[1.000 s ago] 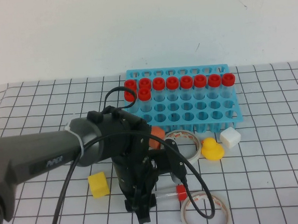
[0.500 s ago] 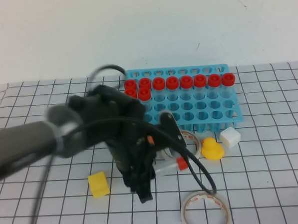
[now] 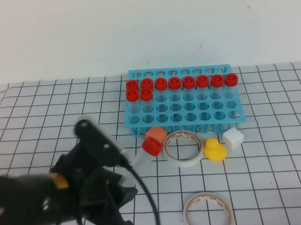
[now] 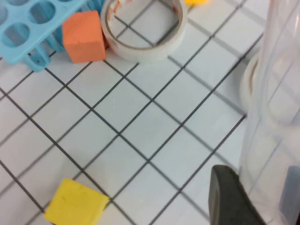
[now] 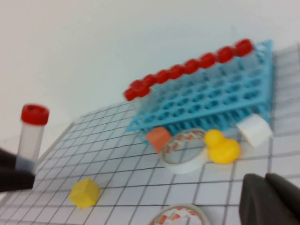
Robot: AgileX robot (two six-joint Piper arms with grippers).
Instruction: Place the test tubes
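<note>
A clear test tube with a red cap (image 3: 151, 147) is off the table, cap end toward the blue rack (image 3: 187, 121). My left gripper (image 3: 126, 168) is shut on its lower body at the near left of the table. In the left wrist view the tube's clear wall (image 4: 277, 112) runs beside one dark finger (image 4: 229, 197). The right wrist view shows the tube (image 5: 32, 133) standing upright. The rack holds a full back row of red-capped tubes (image 3: 182, 82) and two more in the second row (image 3: 139, 95). My right gripper (image 5: 274, 200) is shut, empty and low over the grid near the right; the high view does not show it.
In front of the rack lie an orange cube (image 3: 155, 134), a tape roll (image 3: 182, 147), a yellow duck (image 3: 214, 149) and a white cube (image 3: 233, 137). A second tape roll (image 3: 207, 211) lies near the front edge. A yellow cube (image 4: 75, 204) sits under my left arm.
My left gripper closed on the tube that lay by the near tape roll, lifted it, and the arm swung back toward the near left.
</note>
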